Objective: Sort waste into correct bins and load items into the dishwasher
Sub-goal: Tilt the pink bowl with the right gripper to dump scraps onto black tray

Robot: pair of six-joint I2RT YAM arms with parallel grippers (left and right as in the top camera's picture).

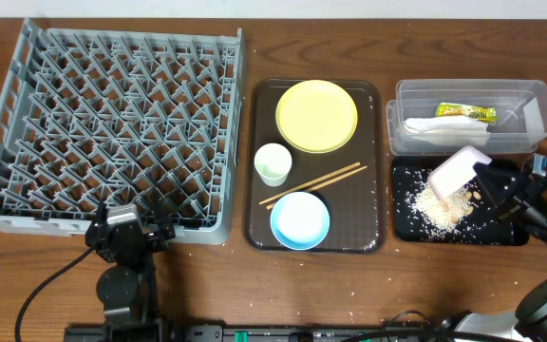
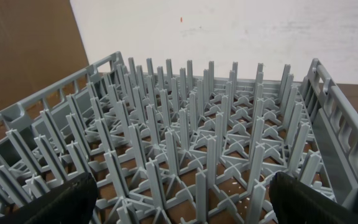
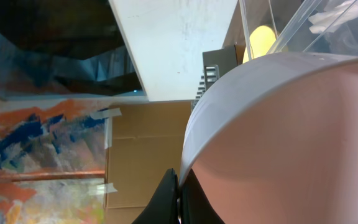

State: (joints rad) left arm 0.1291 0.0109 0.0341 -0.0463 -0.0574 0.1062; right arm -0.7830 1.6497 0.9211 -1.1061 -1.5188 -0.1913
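The right gripper pinched the tipped white bowl over the black tray at four o'clock (crumbs strewn there); the left gripper gaped wide at the rack's six o'clock.

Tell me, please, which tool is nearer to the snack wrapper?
Right. The right tool holds the white bowl over the black tray, next to the clear tub containing the snack wrapper; the left tool sits far off by the dish rack.

pegs of the dish rack crowding right ahead of left gripper, open air above them, clear tub just past right gripper, white bowl filling its grip
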